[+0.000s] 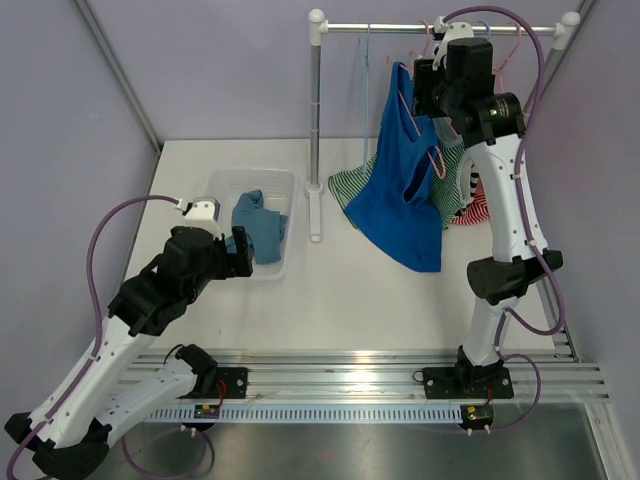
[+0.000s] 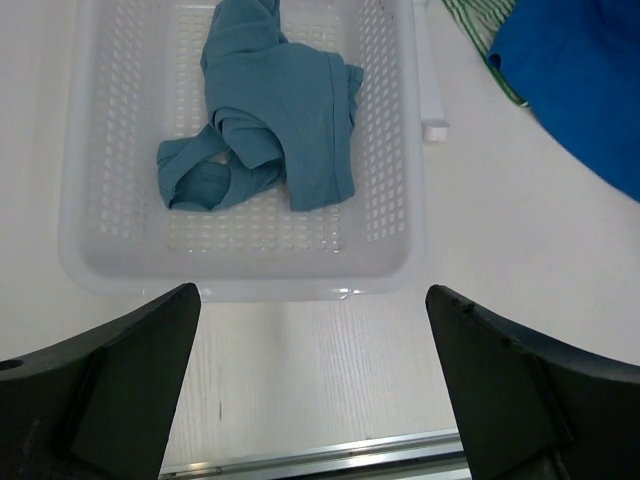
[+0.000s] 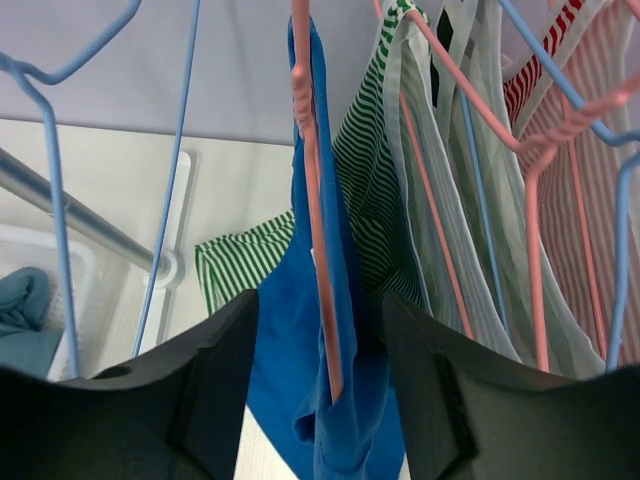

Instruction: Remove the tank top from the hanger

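Note:
The blue tank top (image 1: 400,190) hangs on a pink hanger (image 3: 312,200) from the rack rail (image 1: 400,28) at the back right. Its hem reaches down to the table. My right gripper (image 1: 425,85) is raised at the top's shoulder. In the right wrist view this gripper (image 3: 320,375) is open, with the blue cloth (image 3: 290,400) and the pink hanger arm between its fingers, not pinched. My left gripper (image 1: 243,255) is open and empty, raised over the table just in front of the white basket (image 2: 240,285).
The basket (image 1: 290,185) holds a teal garment (image 1: 258,225). Green-striped (image 3: 370,160) and red-striped (image 3: 590,150) tops hang on other hangers beside the blue one. Empty blue hangers (image 3: 55,200) hang to the left. The rack post (image 1: 316,130) stands between basket and clothes.

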Controlling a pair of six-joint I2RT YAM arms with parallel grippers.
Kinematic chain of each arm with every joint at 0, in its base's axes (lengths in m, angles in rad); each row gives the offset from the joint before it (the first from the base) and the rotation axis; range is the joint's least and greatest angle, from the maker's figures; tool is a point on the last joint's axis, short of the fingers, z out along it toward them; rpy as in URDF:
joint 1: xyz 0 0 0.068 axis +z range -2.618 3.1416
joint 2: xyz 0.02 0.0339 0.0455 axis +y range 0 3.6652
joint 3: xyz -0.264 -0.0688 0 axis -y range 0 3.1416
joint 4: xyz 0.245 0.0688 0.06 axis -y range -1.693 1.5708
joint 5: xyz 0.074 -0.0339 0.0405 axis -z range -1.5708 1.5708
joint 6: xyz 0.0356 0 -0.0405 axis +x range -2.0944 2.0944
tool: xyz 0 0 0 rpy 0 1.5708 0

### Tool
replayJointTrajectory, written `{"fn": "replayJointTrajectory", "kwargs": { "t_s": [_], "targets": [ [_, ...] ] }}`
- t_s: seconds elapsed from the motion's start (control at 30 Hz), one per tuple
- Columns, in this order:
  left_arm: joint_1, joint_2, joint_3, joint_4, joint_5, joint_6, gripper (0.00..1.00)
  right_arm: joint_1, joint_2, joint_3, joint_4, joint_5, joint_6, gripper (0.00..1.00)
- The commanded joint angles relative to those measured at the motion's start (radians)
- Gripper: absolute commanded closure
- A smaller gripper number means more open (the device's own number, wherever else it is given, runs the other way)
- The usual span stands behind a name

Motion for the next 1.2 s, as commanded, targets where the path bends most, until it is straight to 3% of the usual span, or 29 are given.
{"fn": "replayJointTrajectory", "kwargs": {
  "t_s": [0.0,0.33,0.53,0.93,1.17],
  "targets": [
    [-0.005,0.000,-0.042,0.054,-0.003,0.036,0.01,-0.013,0.054,0.084,-0.030,-0.032,-0.043,0.43],
    [-0.008,0.001,-0.062,0.064,0.022,0.048,0.01,-0.011,0.084,0.119,-0.001,-0.065,-0.026,0.88],
    [-0.008,0.014,-0.065,0.070,0.034,0.047,0.01,-0.011,0.051,0.119,0.013,-0.082,-0.014,0.99],
    [-0.008,0.012,-0.065,0.070,0.029,0.036,0.01,-0.013,-0.061,0.090,0.058,-0.114,0.023,1.00],
    [-0.008,0.008,-0.031,0.083,0.038,0.027,0.01,-0.013,-0.159,-0.011,0.044,-0.151,0.047,1.00]
  ]
}}
